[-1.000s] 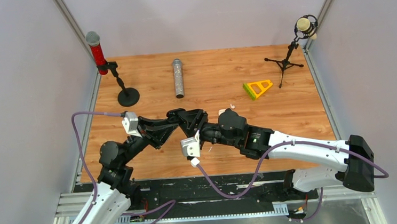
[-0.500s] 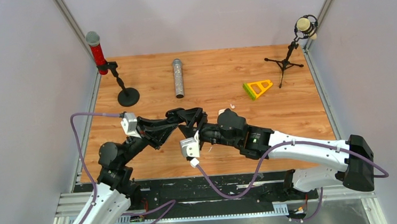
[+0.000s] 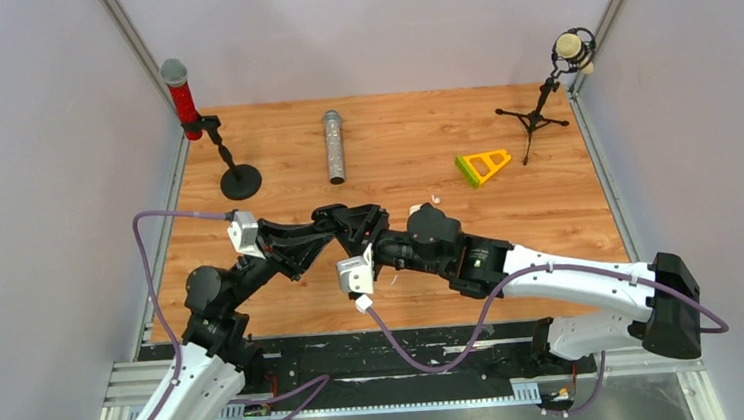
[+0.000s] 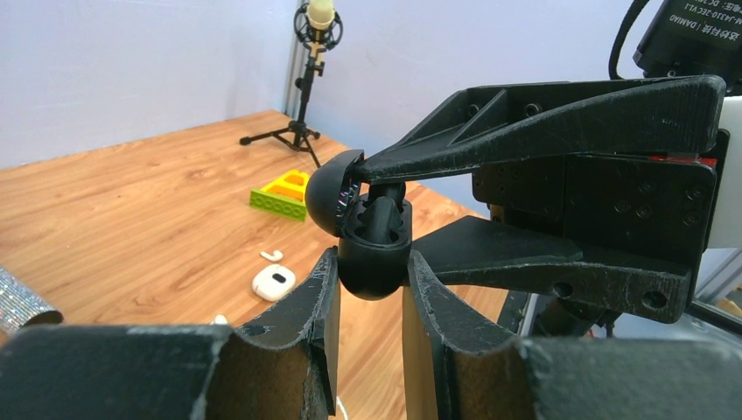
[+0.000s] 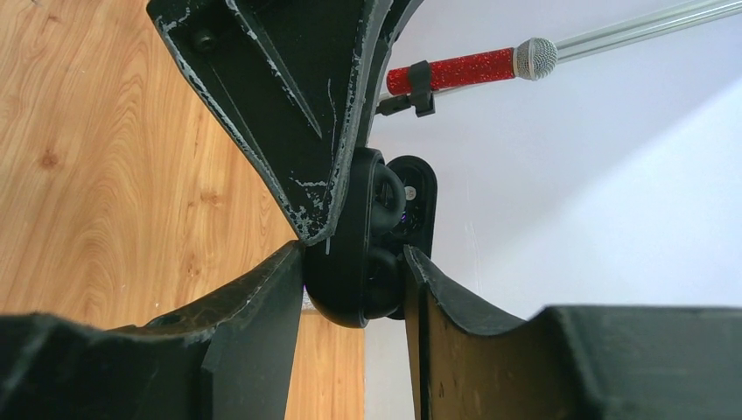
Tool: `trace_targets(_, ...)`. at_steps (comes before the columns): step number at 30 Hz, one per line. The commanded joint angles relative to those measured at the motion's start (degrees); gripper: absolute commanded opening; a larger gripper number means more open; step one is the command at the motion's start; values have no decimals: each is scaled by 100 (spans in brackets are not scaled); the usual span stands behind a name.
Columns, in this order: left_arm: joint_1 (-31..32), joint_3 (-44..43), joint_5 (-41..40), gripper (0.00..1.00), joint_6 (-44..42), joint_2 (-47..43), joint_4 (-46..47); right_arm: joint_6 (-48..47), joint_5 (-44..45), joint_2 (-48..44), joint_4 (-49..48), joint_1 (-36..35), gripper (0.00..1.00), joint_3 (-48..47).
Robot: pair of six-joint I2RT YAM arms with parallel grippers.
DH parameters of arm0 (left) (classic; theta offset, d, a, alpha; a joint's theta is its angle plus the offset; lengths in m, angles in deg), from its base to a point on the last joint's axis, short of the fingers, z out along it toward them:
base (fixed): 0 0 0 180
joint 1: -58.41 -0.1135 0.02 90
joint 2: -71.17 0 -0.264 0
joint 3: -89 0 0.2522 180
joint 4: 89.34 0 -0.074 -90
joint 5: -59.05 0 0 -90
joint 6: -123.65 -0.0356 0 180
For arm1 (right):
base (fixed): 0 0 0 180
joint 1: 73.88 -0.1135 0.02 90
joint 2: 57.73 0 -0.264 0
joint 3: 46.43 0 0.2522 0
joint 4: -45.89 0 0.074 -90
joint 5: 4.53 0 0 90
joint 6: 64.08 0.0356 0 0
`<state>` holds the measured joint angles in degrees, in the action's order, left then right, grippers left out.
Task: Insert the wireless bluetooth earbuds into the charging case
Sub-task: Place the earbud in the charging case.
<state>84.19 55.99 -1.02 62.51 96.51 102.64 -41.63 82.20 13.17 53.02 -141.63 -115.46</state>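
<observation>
Found black earbud (image 4: 382,219) sitting high in the open black case (image 4: 372,267), apparently not fully seated, lid (image 4: 325,194) tipped back, all held clear of the tabletop (image 4: 131,227). Judged at risk of popping out or jamming crooked if pressed off-axis, and of being pinched under the lid if closed too early. Judged further at risk of twisting the black case out of hold, with two end effectors bearing on one small rounded shell from different directions. Recorded left end effector (image 4: 369,267) clenched on the lower half of the black case, pads on both flanks. Recorded right end effector (image 5: 352,258) part-closed astride the same case, one finger up at the lid hinge, the other by the base; unable to confirm firm grip as against mere contact. Noted below, lying loose on the tabletop, white earbud (image 4: 271,255) just beside white case (image 4: 273,283), neither touched.
</observation>
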Motion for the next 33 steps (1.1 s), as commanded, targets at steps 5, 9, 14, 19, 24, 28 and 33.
trace_targets(5, -13, -247, 48, 0, 23, -38, 397, 217, 49, 120, 382, -37, 38, -513)
trace_targets(9, -15, -238, 45, 0, 23, -38, 401, 245, 24, 117, 465, -37, 27, -575)
trace_targets(14, -20, -229, 54, 0, 23, -34, 416, 267, -15, 135, 599, -47, 26, -631)
trace_targets(19, -14, -234, 56, 0, 21, -38, 412, 307, -23, 153, 811, -46, 25, -716)
trace_targets(24, -12, -208, 43, 0, 31, -42, 412, 312, 125, 75, 275, -46, 51, -453)
trace_targets(28, -13, -195, 28, 0, 17, -40, 386, 458, 108, -45, 1, -46, 65, -331)
trace_targets(33, -14, -194, 33, 0, 31, -39, 388, 688, 42, -84, -19, -46, 81, -401)
